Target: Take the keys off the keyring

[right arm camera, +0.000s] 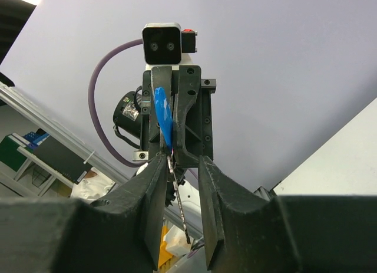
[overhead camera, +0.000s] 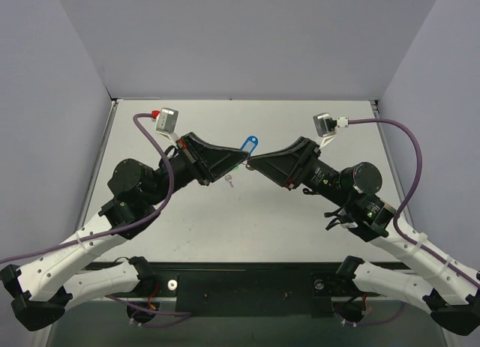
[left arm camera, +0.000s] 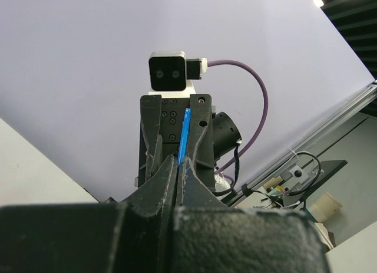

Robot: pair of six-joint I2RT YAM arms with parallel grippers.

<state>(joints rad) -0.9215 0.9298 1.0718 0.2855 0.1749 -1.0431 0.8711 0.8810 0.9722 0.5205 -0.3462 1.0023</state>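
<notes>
The blue key tag [overhead camera: 250, 145] is held up in the air in the middle of the table. My left gripper [overhead camera: 241, 164] is shut on its lower end; in the left wrist view the tag [left arm camera: 185, 134] shows edge-on as a thin blue strip rising from the closed jaws [left arm camera: 178, 164]. A small silver key [overhead camera: 230, 180] hangs below the tag. In the right wrist view the key [right arm camera: 182, 205] dangles from the tag [right arm camera: 162, 117] between my right gripper's [right arm camera: 182, 164] open jaws, close to its left finger. My right gripper [overhead camera: 253, 163] faces the left one tip to tip.
The grey table [overhead camera: 300, 227] is walled by pale panels at the back and sides. Purple camera cables [overhead camera: 409, 148] loop off both wrists. A black rail [overhead camera: 247, 283] runs along the near edge between the arm bases.
</notes>
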